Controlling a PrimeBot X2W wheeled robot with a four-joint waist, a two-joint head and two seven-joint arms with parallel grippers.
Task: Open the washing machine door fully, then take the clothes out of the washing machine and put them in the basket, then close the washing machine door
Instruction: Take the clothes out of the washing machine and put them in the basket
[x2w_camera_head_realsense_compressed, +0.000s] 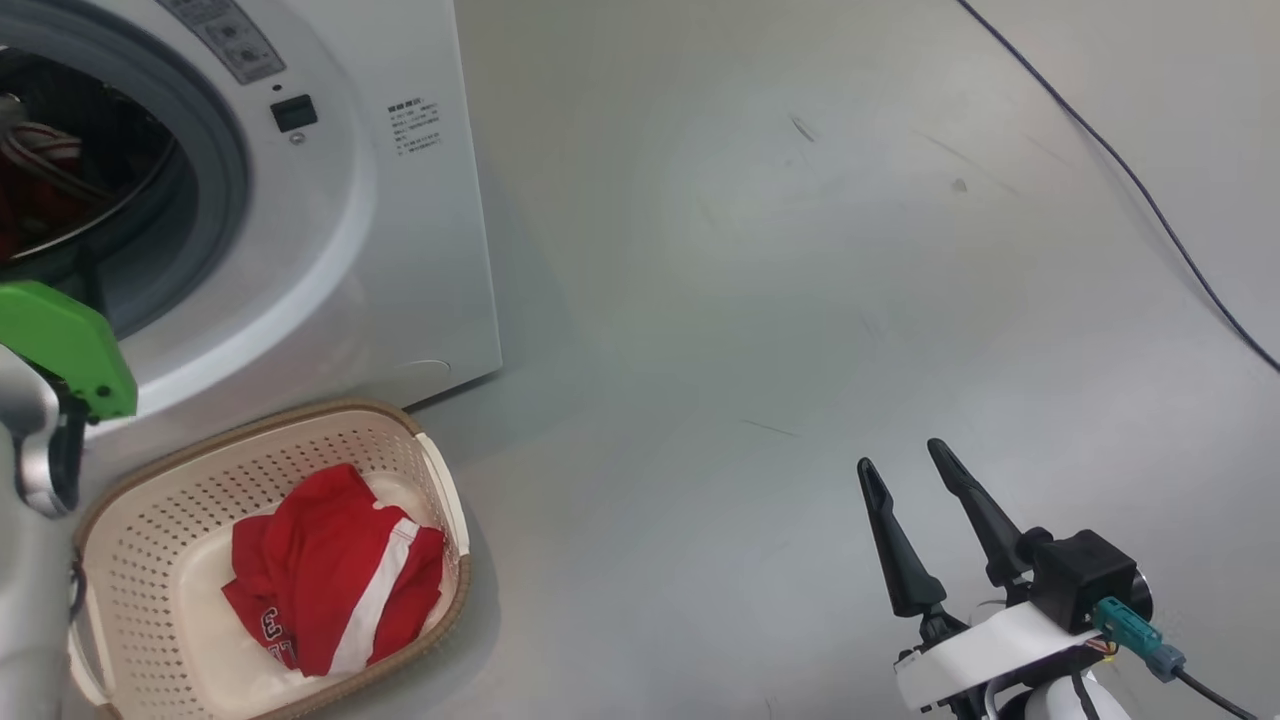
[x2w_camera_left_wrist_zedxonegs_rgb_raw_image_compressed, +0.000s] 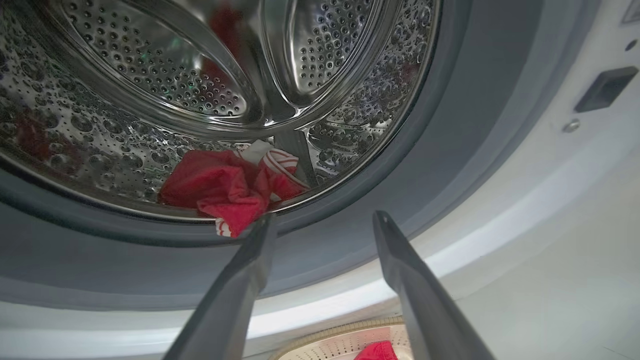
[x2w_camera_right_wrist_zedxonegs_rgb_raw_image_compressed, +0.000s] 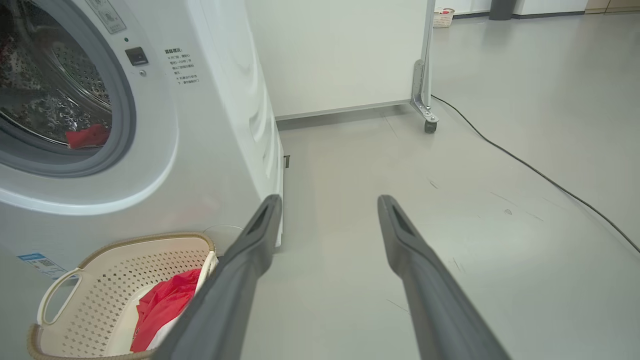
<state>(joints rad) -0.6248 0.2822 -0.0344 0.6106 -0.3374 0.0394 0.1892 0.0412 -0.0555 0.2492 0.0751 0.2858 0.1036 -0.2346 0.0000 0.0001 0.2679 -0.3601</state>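
The left gripper (x2w_camera_left_wrist_zedxonegs_rgb_raw_image_compressed: 324, 218) points into the washer (x2w_camera_head_realsense_compressed: 400, 250) opening, jaws spread wide with nothing between them. The clothes (x2w_camera_left_wrist_zedxonegs_rgb_raw_image_compressed: 227, 190) to fetch lie bunched at the front lip of the drum (x2w_camera_left_wrist_zedxonegs_rgb_raw_image_compressed: 150, 75), ahead of the jaws and offset toward the finger at the left of the wrist view. That tip sits just beside the red hem. The bunch runs along the lip, across the line of approach. One garment (x2w_camera_head_realsense_compressed: 330, 575) lies in the basket (x2w_camera_head_realsense_compressed: 250, 425). The right gripper (x2w_camera_head_realsense_compressed: 900, 456) is released and empty over the floor, well apart from the washer. Judgement: the left arm is nearer and must shift sideways over the bunch before closing
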